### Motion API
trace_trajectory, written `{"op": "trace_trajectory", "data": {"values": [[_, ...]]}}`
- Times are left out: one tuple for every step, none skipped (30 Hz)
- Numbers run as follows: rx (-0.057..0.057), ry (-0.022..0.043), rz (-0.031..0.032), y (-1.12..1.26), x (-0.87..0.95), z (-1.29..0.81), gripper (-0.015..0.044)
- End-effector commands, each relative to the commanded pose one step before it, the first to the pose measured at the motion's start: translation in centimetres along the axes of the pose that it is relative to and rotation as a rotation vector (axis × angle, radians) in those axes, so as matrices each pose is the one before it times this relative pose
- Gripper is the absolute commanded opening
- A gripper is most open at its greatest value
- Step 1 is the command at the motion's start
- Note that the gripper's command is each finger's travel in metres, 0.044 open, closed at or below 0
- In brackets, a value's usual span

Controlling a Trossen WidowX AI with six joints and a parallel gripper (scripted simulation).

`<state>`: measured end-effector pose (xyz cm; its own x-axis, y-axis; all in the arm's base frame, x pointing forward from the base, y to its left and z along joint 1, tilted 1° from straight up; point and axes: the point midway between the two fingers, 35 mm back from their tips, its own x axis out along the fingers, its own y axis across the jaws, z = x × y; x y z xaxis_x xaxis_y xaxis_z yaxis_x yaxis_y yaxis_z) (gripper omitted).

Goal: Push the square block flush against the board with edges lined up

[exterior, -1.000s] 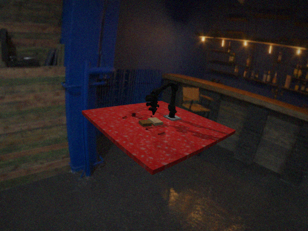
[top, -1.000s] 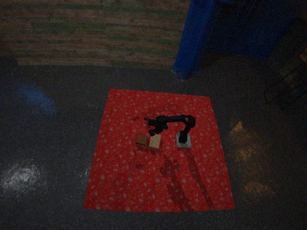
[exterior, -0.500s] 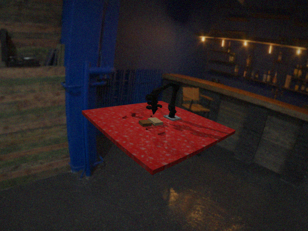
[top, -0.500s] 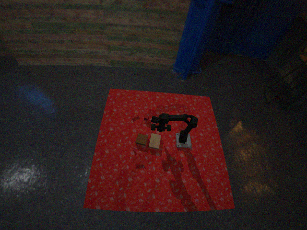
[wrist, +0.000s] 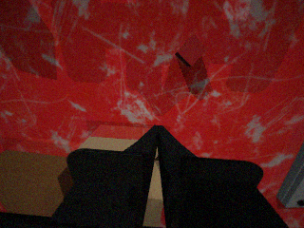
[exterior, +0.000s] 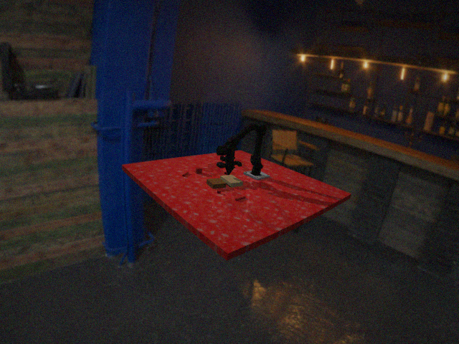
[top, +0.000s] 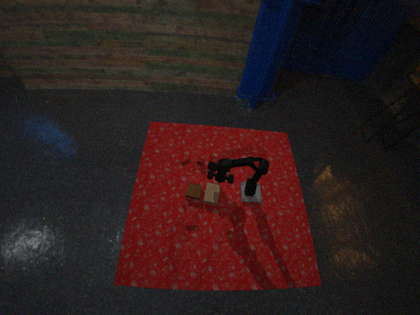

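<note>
The brown square block (top: 193, 190) (exterior: 216, 182) (wrist: 28, 182) lies on the red table (top: 169, 257) (exterior: 229, 229). The pale board (top: 212, 193) (exterior: 232, 180) (wrist: 106, 143) lies right beside it on the side nearer the arm's base. They sit side by side with their near edges about level. I cannot tell whether a thin gap stays between them. My gripper (top: 219, 176) (exterior: 226, 170) (wrist: 158, 129) is shut and empty. It hangs a little above the table, over the far edge of the board, and hides part of the board in the wrist view.
The arm's grey base plate (top: 257, 198) (exterior: 261, 176) (wrist: 294, 186) stands just right of the board. Small dark red bits (top: 185, 162) (top: 192, 228) (wrist: 192, 72) lie scattered on the table. A blue pillar (top: 264, 50) (exterior: 122, 111) stands beyond the table's far edge.
</note>
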<state>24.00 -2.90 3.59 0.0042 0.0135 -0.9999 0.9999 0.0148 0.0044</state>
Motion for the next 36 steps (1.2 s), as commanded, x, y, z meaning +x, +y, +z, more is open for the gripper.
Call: {"op": "trace_trajectory", "data": {"values": [[0.0047,-0.00273,-0.00067,-0.085,1.128,0.035,0.0000],[0.0000,0.00002,0.00001,0.004,0.000,-0.027,0.0000],[0.0000,0.00004,0.00001,0.009,0.000,-0.053,0.0000],[0.0000,0.00006,0.00002,0.013,0.000,-0.081,0.0000],[0.0000,0.00007,0.00002,0.017,0.000,-0.106,0.0000],[0.0000,0.00009,0.00003,0.020,0.000,-0.131,0.0000],[0.0000,0.00011,0.00003,0.023,0.000,-0.153,0.0000],[0.0000,0.00011,0.00003,0.023,0.000,-0.162,0.0000],[0.0000,0.00012,0.00003,0.022,0.000,-0.164,0.0000],[0.0000,0.00012,0.00003,0.021,0.000,-0.164,0.0000],[0.0000,0.00012,0.00003,0.020,0.000,-0.164,0.0000],[0.0000,0.00012,0.00002,0.019,0.000,-0.164,0.0000],[0.0000,0.00012,0.00002,0.017,0.000,-0.164,0.0000],[0.0000,0.00012,0.00002,0.016,0.000,-0.165,0.0000],[0.0000,0.00012,0.00002,0.015,0.000,-0.165,0.0000],[0.0000,0.00012,0.00002,0.015,0.000,-0.166,0.0000],[0.0000,0.00012,0.00002,0.014,0.000,-0.164,0.0000],[0.0000,0.00012,0.00002,0.014,0.000,-0.165,0.0000],[0.0000,0.00012,0.00002,0.015,0.000,-0.164,0.0000],[0.0000,0.00012,0.00002,0.015,0.000,-0.162,0.0000],[0.0000,0.00012,0.00002,0.015,0.000,-0.162,0.0000],[0.0000,0.00012,0.00002,0.015,0.000,-0.164,0.0000],[0.0000,0.00012,0.00002,0.016,0.000,-0.164,0.0000],[0.0000,0.00012,0.00002,0.017,0.000,-0.164,0.0000],[0.0000,0.00012,0.00002,0.017,-0.001,-0.164,0.0000],[0.0000,0.00012,0.00002,0.017,-0.001,-0.161,0.0000],[0.0000,0.00012,0.00002,0.017,-0.001,-0.164,0.0000],[0.0000,0.00012,0.00002,0.018,-0.001,-0.160,0.0000],[0.0000,0.00012,0.00002,0.018,-0.001,-0.161,0.0000],[0.0000,0.00012,0.00002,0.018,-0.001,-0.160,0.0000],[0.0000,0.00012,0.00002,0.019,-0.001,-0.160,0.0000],[0.0000,0.00012,0.00002,0.019,-0.001,-0.161,0.0000],[0.0000,0.00012,0.00002,0.019,-0.001,-0.160,0.0000],[0.0000,0.00012,0.00002,0.020,-0.001,-0.160,0.0000],[0.0000,0.00012,0.00002,0.021,-0.001,-0.159,0.0000],[0.0000,0.00012,0.00002,0.021,-0.001,-0.160,0.0000]]}}
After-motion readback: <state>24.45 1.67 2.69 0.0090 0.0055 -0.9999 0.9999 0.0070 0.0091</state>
